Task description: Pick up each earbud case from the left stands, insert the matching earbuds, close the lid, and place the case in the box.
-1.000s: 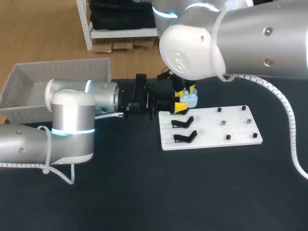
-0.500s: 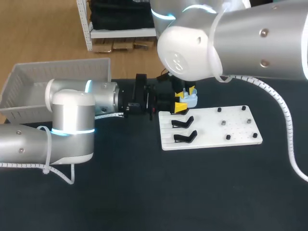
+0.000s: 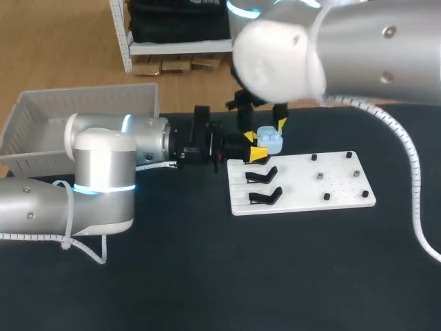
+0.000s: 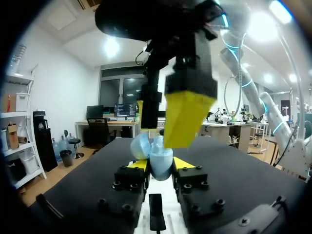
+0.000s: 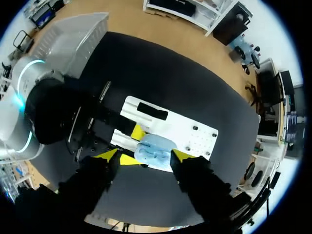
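Your left gripper (image 3: 256, 154) is clamped on the pale-blue earbud case (image 3: 270, 141), holding it over the white board's (image 3: 324, 186) 11 o'clock corner. Your right gripper (image 5: 146, 156) hangs just above the case, fingers spread wide and apart from it. The box (image 3: 69, 110) lies well apart, toward 9 o'clock.

My left arm (image 3: 103, 172) lay stretched low and level across from the left, left gripper (image 4: 160, 165) pinched on the earbud case (image 3: 269, 141). My right arm (image 3: 358, 48) loomed in from above (huge in the head view), right gripper (image 5: 147, 156) pointing down, fingers spread wide.
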Available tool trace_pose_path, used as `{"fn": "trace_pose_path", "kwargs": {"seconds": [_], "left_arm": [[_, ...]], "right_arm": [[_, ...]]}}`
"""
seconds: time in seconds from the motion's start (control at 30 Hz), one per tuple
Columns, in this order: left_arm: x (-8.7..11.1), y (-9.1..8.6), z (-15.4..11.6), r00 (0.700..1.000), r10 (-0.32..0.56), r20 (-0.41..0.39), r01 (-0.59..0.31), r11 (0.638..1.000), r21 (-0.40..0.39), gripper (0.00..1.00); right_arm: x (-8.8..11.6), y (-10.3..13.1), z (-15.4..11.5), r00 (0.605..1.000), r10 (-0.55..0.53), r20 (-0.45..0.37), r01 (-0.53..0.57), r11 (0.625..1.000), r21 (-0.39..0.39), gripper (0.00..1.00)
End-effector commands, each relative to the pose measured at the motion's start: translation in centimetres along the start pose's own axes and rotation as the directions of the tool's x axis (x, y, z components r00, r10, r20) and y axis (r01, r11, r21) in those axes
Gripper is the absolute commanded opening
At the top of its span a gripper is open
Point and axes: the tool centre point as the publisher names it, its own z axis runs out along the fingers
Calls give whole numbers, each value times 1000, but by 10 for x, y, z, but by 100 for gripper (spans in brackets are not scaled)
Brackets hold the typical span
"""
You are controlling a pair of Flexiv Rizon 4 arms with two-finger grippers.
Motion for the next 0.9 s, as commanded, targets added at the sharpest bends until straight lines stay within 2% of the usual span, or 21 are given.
{"fn": "trace_pose_path", "kwargs": {"seconds": [0.03,0.07,0.23,0.4,0.7,0.9], "left_arm": [[1,-1,0,1000,3,4,-3,1000,-3,0],[1,-1,0,1000,3,4,-3,1000,-3,0],[1,-1,0,1000,3,4,-3,1000,-3,0],[1,-1,0,1000,3,4,-3,1000,-3,0],[1,-1,0,1000,3,4,-3,1000,-3,0],[1,-1,0,1000,3,4,-3,1000,-3,0]], "right_arm": [[2,-24,-11,997,72,20,-71,995,-68,94],[-1,-29,-12,994,106,25,-104,992,-78,100],[-18,-59,-11,960,281,12,-276,949,-150,100],[-32,-81,0,926,376,-9,-373,915,-152,100],[-39,-89,17,917,398,-35,-399,908,-128,100],[-32,-84,27,924,376,-66,-381,918,-107,100]]}}
